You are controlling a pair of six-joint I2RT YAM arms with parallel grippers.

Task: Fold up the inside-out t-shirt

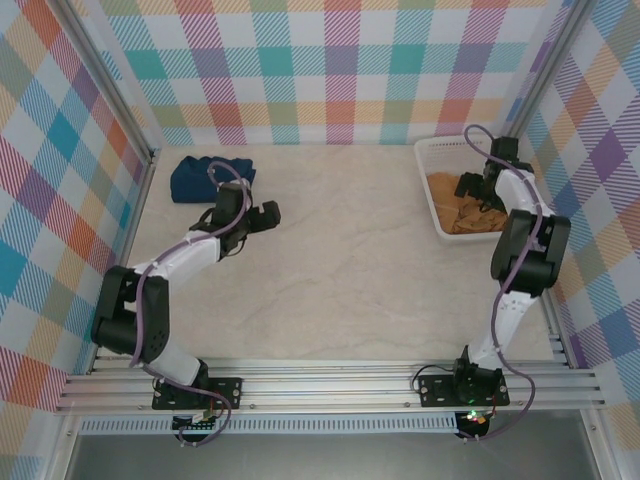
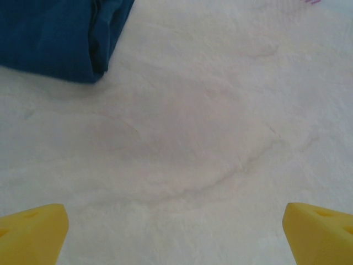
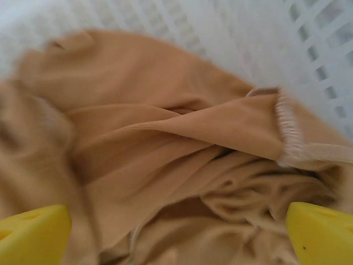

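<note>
**Pick step: t-shirt not yet out of the basket**

Far-left corner of the tabletop (image 1: 350, 285): folded navy shirt (image 1: 208, 178). Not our item, leave it.

Left gripper (image 1: 268, 214) hovers just beside the navy shirt, toward the middle, over bare surface. In the left wrist view its yellow fingertips (image 2: 33, 234) sit at opposite lower corners of the frame. Claw wide, nothing in it.

Far-right corner: white basket (image 1: 430, 150) with the tan t-shirt (image 1: 468, 216) crumpled inside. None of the fabric is out on the tabletop.

Right gripper (image 1: 478, 186) is down over the basket, on top of the heap. In the right wrist view its fingers are spread wide with loose folds below and between them. A hem with pale stitching lies to the right, with the basket's slotted wall behind. Nothing pinched.

My read: this is the fetch step and folding hasn't started.

Next move calls for:
- right claw drops onto one raised ridge of fabric and closes on it
- lift high enough to clear the basket rim
- carry to the middle of the tabletop
- left arm comes over to help spread it flat

Watch for:
- the basket dragging along if the cloth snags
- a grab that takes too many layers

Can't tell where the collar or sleeves sit in the heap.
</note>
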